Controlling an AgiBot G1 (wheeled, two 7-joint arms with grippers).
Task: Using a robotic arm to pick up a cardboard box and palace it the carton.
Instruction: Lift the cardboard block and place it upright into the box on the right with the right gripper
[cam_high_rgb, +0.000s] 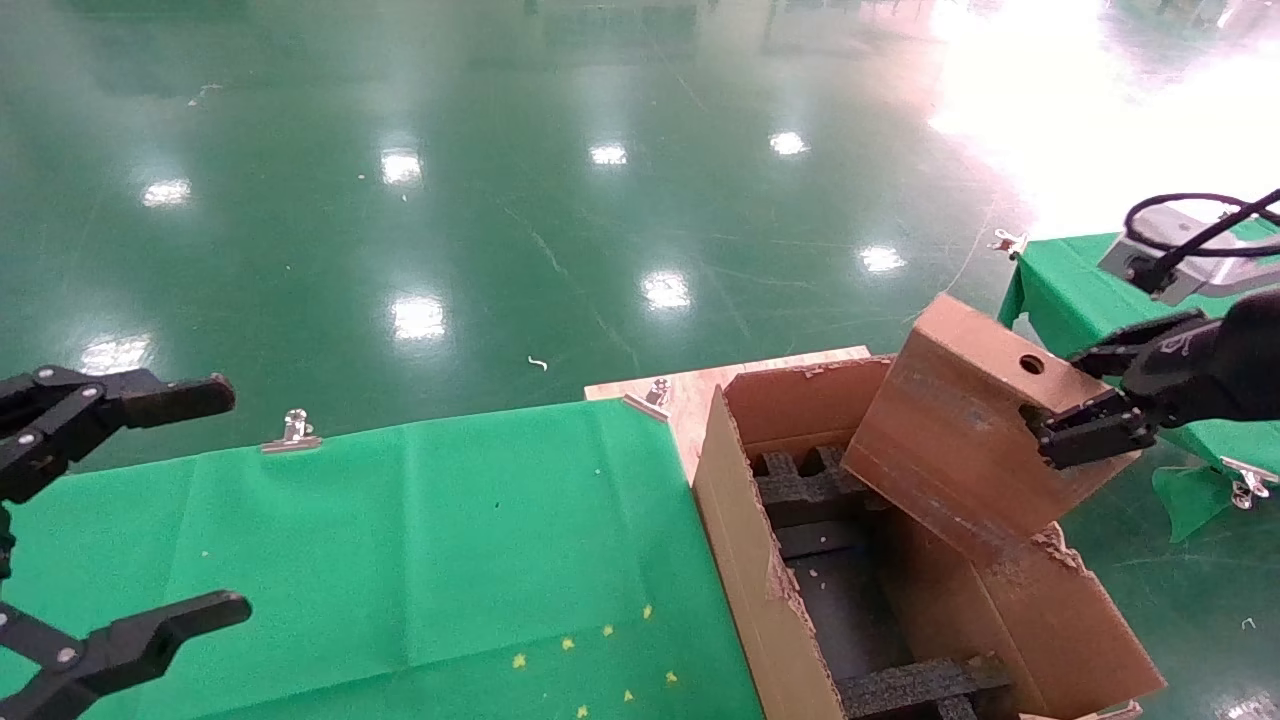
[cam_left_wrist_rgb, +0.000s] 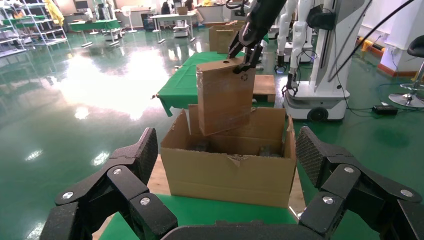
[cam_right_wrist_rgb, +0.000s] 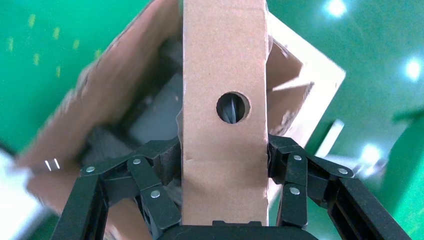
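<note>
Two claws: only the right one is doing anything here.
Right claw (cam_high_rgb: 1078, 400): clamped on the cardboard box, one finger on each of its broad faces, near the end with the round hole. The wrist view shows the fingers (cam_right_wrist_rgb: 155, 187) pressed flat against both sides.
Cardboard box (cam_high_rgb: 960, 430): up in the air and tilted, its lower end hanging over the open carton and dipping just past the rim. Can't tell if it touches anything inside.
Carton (cam_high_rgb: 745, 560): sits open at the right end of the desk, ragged torn flaps, black foam dividers (cam_high_rgb: 815, 490) visible inside.
Left claw (cam_high_rgb: 130, 510): parked over the left side of the desk, fingers spread wide, holding nothing.
Desk (cam_high_rgb: 420, 540): green cloth held on with metal clips, bare wood edge showing beside the carton.
</note>
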